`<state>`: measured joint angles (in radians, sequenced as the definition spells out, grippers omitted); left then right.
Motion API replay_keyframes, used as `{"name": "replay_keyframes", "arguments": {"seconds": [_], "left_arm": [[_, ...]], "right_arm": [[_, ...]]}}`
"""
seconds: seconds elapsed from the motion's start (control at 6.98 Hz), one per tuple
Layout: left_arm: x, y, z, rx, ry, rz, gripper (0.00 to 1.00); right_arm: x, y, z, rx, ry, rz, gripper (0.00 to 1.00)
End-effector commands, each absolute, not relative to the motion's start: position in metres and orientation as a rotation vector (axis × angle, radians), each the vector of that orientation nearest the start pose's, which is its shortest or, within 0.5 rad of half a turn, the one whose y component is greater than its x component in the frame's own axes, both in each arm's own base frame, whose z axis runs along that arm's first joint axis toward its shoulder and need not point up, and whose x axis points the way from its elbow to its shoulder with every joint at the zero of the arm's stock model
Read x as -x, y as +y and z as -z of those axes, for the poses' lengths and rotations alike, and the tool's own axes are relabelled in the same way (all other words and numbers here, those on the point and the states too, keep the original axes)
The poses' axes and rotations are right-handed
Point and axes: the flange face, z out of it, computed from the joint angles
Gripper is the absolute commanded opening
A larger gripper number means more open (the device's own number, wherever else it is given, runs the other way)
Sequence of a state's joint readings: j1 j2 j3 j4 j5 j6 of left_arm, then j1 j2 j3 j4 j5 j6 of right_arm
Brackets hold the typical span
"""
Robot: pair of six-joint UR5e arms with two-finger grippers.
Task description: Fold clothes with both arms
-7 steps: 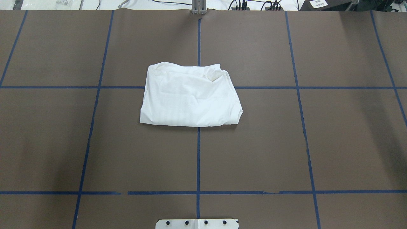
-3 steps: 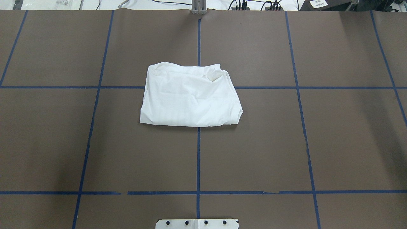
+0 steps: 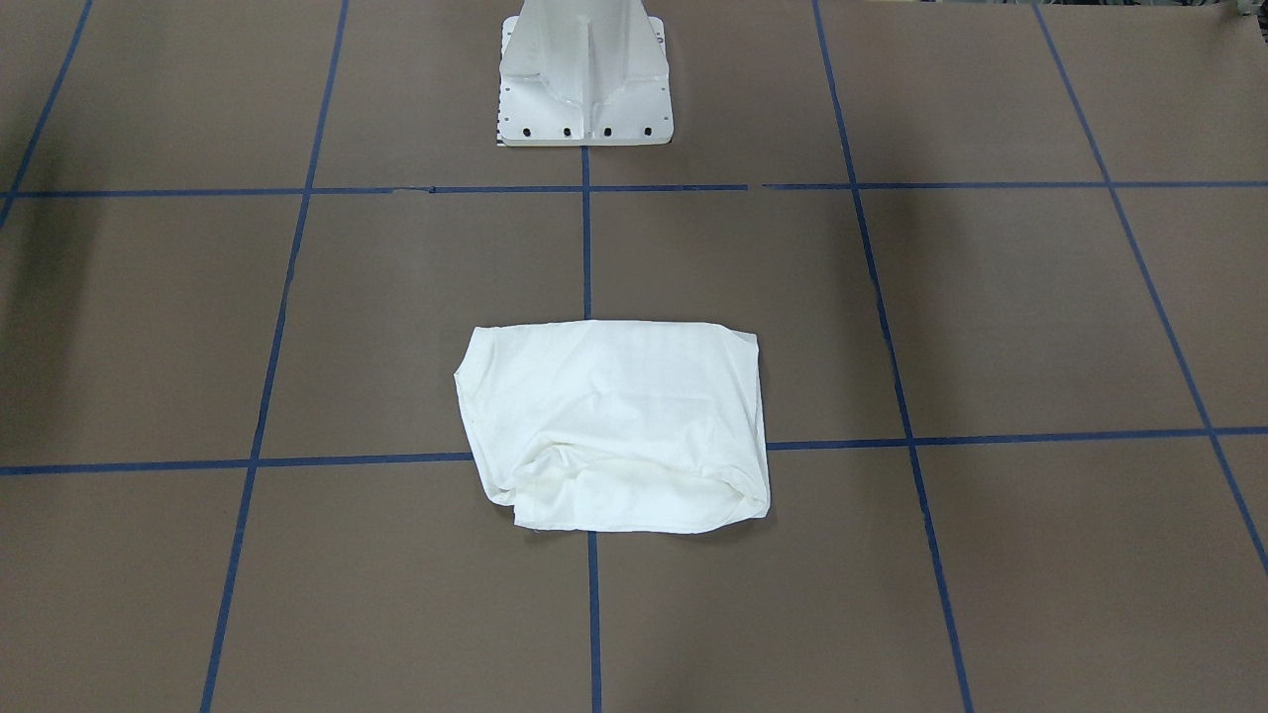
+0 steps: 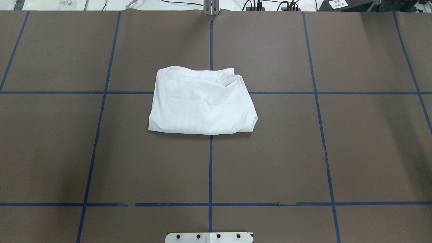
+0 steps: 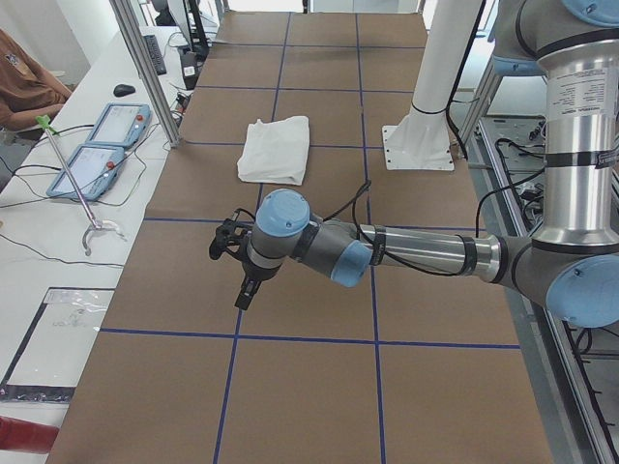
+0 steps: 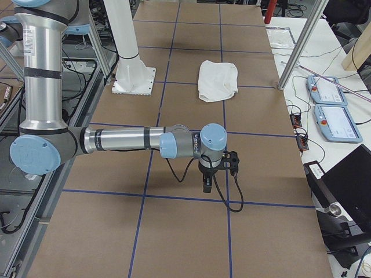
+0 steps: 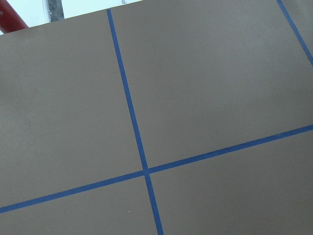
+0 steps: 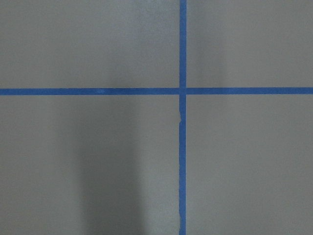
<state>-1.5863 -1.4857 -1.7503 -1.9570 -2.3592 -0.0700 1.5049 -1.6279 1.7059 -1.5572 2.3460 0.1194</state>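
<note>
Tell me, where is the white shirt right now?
In the overhead view the folded white shirt lies in the middle of the table, covering a crossing of blue tape lines, straight ahead of the white pedestal base.

Flat brown table mat (image 4: 101, 152) surrounds the folded T-shirt (image 4: 202, 101) on all sides, so my claws can reach it from left or right alike. On my side of the T-shirt rises the white pedestal base (image 3: 584, 79). Beyond the T-shirt, a grey upright post (image 4: 211, 7) stands at the table's edge.
</note>
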Motion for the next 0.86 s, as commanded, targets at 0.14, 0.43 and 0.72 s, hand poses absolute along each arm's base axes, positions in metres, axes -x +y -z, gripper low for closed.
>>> {"name": "replay_keyframes", "arguments": {"seconds": [0.14, 0.43, 0.72], "left_arm": [[0.069, -0.476, -0.562, -0.440, 0.783, -0.113, 1.00], [0.069, -0.477, -0.558, -0.450, 0.784, -0.118, 1.00], [0.068, -0.481, -0.553, -0.459, 0.783, -0.125, 1.00]], "right_arm": [[-0.032, -0.479, -0.613, -0.023, -0.786, -0.011, 1.00], [-0.032, -0.479, -0.606, -0.037, -0.787, -0.007, 1.00], [-0.036, -0.478, -0.599, -0.051, -0.789, -0.011, 1.00]]}}
